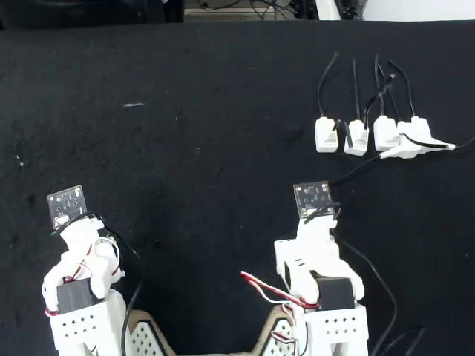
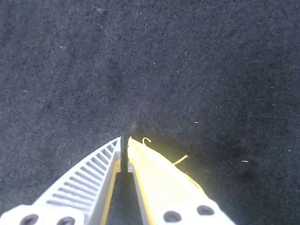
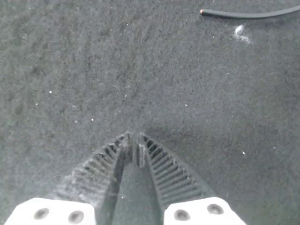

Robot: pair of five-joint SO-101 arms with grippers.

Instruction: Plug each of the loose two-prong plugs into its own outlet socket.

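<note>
Table (image 1: 185,111): we see a black cloth covering the whole surface, with both arms at its near edge.
Right arm (image 1: 319,274): folded back at the near edge; of the two it is the nearer to the sockets, though still well apart from them.
Left arm (image 1: 78,282): folded back at the near edge, at the opposite side of the table from the sockets.
Right gripper (image 3: 136,140): we see its dark ribbed fingers pressed together at the tips, holding nothing, over bare cloth.
Left gripper (image 2: 125,142): its white and yellow fingers meet at the tips, with nothing between them, over bare cloth.
Socket blocks (image 1: 356,137): four white blocks in a row at the far right, with black cords running away from them; we cannot tell which hold plugs.
Loose plug (image 1: 404,150): a white piece lying crosswise, touching the front of the two rightmost blocks.
Cable end (image 3: 248,15): a thin black cable lying on the cloth beyond the right gripper.
</note>
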